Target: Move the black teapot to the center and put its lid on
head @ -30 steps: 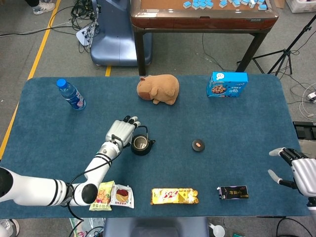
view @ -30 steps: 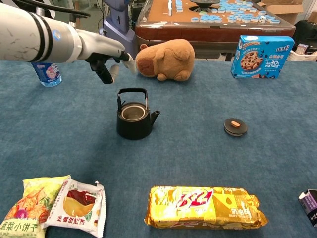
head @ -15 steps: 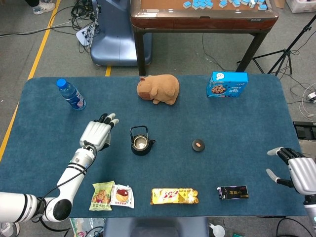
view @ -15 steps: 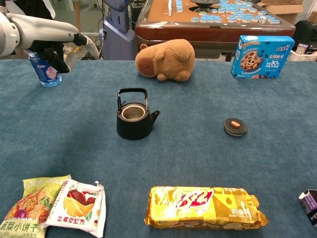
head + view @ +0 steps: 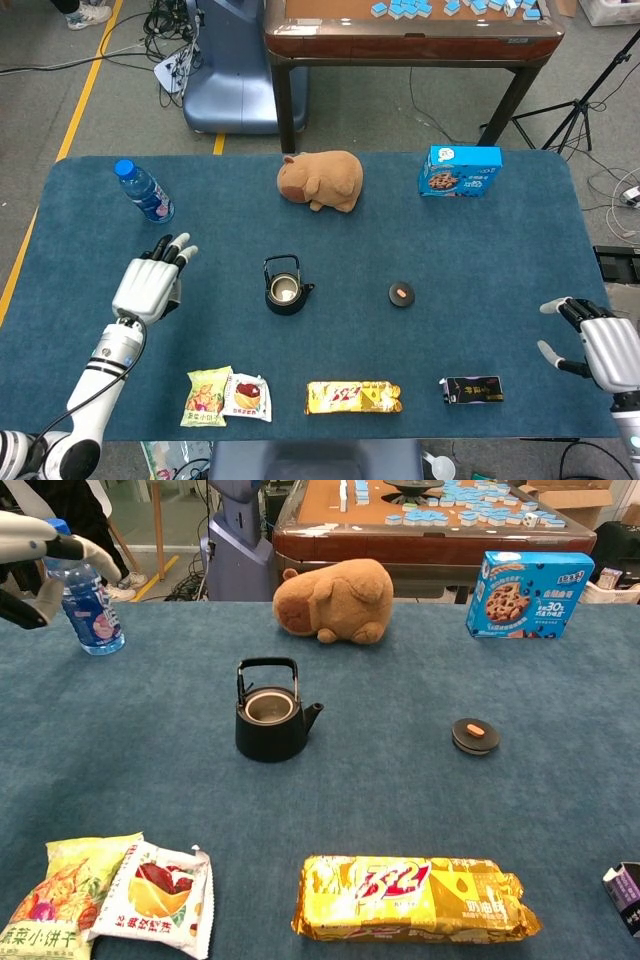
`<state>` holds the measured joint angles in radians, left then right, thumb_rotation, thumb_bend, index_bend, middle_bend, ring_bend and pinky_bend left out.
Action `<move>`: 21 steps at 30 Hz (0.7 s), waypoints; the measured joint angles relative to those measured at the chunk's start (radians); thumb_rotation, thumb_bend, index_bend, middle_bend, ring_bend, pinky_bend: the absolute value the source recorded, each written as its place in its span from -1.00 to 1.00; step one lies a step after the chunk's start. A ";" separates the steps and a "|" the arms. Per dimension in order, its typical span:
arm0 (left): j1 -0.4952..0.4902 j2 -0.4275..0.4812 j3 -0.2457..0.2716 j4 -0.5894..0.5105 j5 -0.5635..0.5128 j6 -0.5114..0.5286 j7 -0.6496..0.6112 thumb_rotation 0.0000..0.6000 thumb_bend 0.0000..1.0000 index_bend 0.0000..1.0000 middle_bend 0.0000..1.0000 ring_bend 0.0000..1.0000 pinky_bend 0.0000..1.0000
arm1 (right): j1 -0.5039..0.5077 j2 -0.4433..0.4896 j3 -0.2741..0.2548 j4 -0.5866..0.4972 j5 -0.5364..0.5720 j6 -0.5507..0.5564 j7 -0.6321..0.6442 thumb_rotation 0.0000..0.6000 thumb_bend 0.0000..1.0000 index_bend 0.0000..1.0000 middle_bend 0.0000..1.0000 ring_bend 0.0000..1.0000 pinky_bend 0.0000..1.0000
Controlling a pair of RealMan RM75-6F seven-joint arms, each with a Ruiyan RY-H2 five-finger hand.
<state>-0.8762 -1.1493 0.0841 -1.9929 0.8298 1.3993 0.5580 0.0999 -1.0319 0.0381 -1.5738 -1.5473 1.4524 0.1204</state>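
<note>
Teapot (image 5: pixel 285 289) stands mid-table, uncovered; lid (image 5: pixel 402 294) well right of it. Left hand (image 5: pixel 150 284) now pulled far left, fingers spread, empty. Right hand (image 5: pixel 597 345) spread, idle. Lidding remains.

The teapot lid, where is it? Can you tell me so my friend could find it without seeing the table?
Start at the blue cookie box at the far edge of the blue table, then come toward the robot to about the middle. There, right of the open black teapot, lies the lid by itself. It is a small flat dark disc with an orange knob on top.
</note>
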 measured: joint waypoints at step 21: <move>0.382 0.019 0.110 0.064 0.299 0.213 -0.012 1.00 0.52 -0.67 -0.83 -0.88 -0.46 | 0.010 -0.026 0.003 -0.008 0.016 -0.022 -0.076 1.00 -0.47 -0.26 -0.25 -0.36 -0.13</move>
<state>-0.4943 -1.1307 0.1940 -1.9292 1.1291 1.6121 0.5465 0.1100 -1.0583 0.0407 -1.5823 -1.5308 1.4300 0.0447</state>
